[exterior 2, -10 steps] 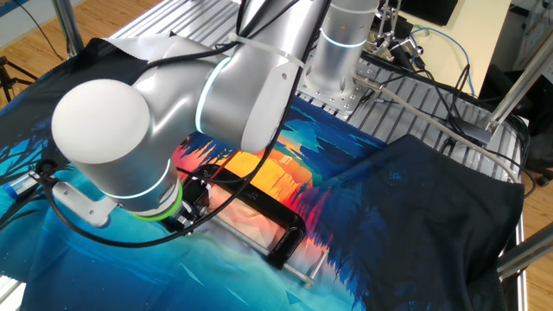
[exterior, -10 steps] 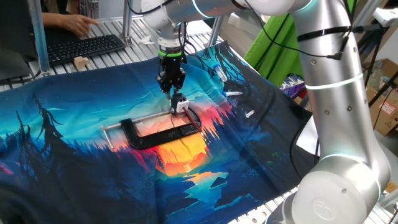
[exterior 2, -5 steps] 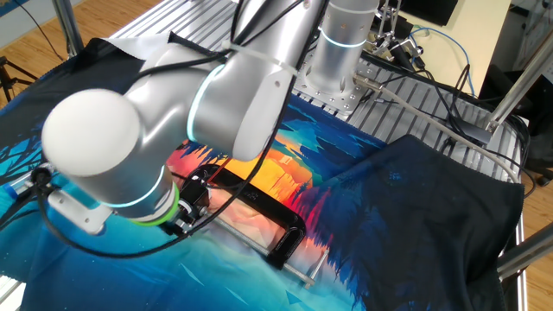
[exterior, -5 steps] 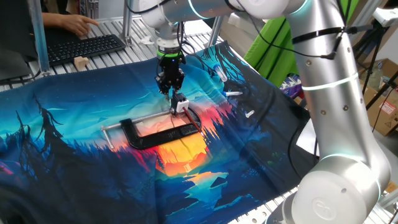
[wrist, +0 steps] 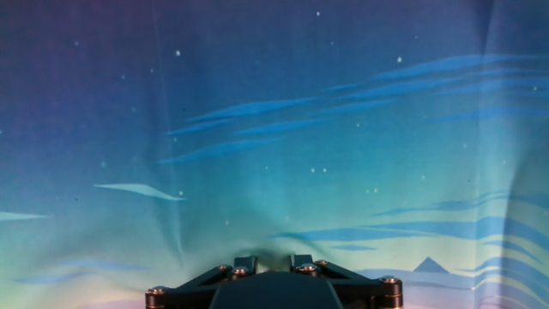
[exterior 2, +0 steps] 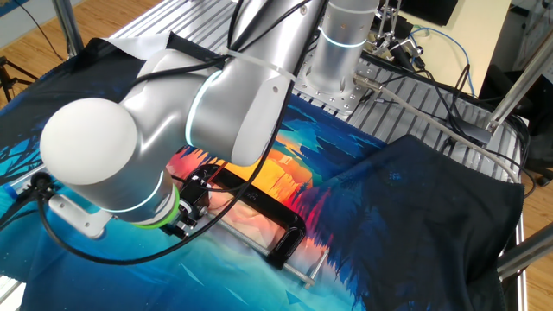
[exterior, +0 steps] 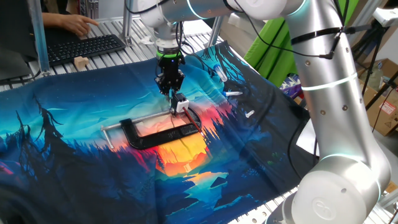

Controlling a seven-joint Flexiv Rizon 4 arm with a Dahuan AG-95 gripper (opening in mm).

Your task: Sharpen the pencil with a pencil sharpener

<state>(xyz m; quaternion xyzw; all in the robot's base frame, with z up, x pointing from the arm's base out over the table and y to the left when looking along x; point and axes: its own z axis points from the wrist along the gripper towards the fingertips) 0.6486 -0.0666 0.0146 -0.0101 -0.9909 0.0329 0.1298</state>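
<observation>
**Tool above the sharpener at the clamp**

In one fixed view the tool (exterior: 170,87) hangs over the printed cloth (exterior: 74,130) covering the bench, pointing down. A thin red stick, apparently the pencil (exterior: 173,96), runs from the pencil sharpener down to the right, away from the tool's fingertips, long axis steep, upper end at the sharpener. The fingers sit close together at the sharpener, though whether they grip it I cannot tell. The sharpener, small and whitish, sits at the open end of the black C-shaped clamp (exterior: 155,134), which lies flat on the cloth. The hand view shows only cloth and the tool's base. The other fixed view hides the tool only partly behind the arm (exterior 2: 216,104).
</observation>
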